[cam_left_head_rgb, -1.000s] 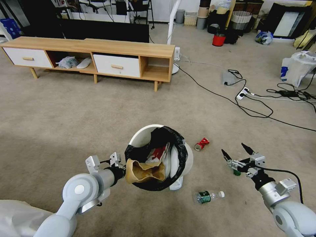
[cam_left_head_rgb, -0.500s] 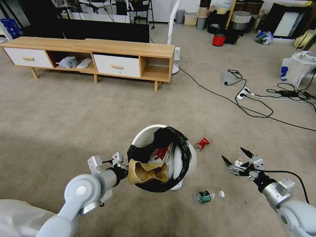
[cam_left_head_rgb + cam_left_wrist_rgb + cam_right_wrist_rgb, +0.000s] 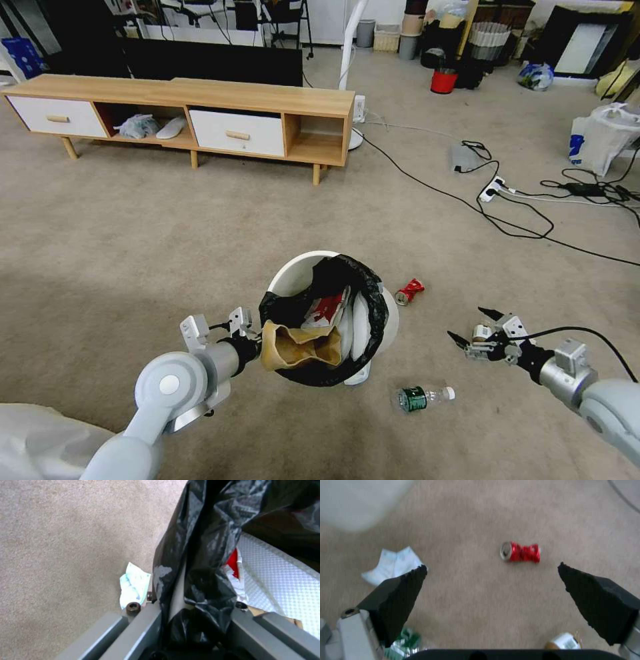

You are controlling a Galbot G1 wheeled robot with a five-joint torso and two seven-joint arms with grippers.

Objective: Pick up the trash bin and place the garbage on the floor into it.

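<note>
My left gripper (image 3: pixel 257 347) pinches the light bin (image 3: pixel 313 277) by its rim; my right gripper (image 3: pixel 473 327) hangs open short of the stiff, crushed red can (image 3: pixel 520 552), which I'd grip across its middle.

Right gripper (image 3: pixel 491 573) spread wide above the floor (image 3: pixel 470 600), a crushed red can (image 3: pixel 520 552) lying ahead (white tissue (image 3: pixel 391 563) beside one finger).

Probably a lab: TV bench (image 3: pixel 193 117), loose cables (image 3: pixel 513 213).
</note>
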